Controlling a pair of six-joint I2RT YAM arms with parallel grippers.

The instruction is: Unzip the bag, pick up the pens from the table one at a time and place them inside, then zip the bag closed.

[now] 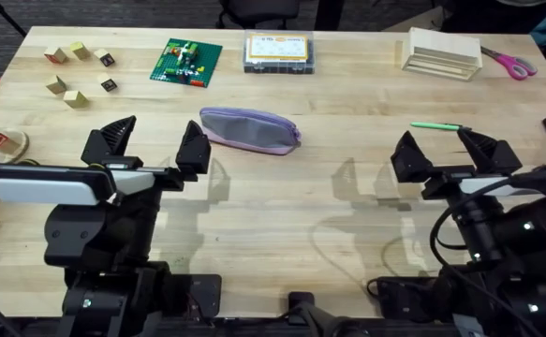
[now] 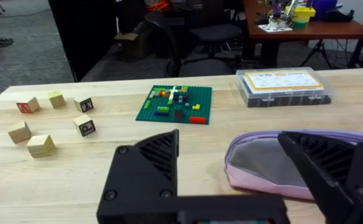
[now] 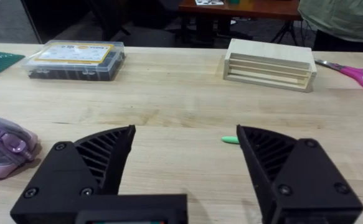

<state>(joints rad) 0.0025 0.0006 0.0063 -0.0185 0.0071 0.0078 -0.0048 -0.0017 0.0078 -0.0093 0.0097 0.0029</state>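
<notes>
Both the left gripper (image 1: 151, 145) and right gripper (image 1: 453, 153) are held wide open and empty, flanking the bag (image 1: 250, 129) on the bench (image 1: 282, 215).

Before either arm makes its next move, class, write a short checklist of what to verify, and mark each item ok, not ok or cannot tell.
1. Left gripper open: ok.
2. Right gripper open: ok.
3. Pencil pouch lying flat on the table, apart from both grippers: ok.
4. Pouch unzipped: not ok, it looks closed.
5. Green pen on the table near the right gripper, unheld: ok.
6. Other pens located: cannot tell.
</notes>
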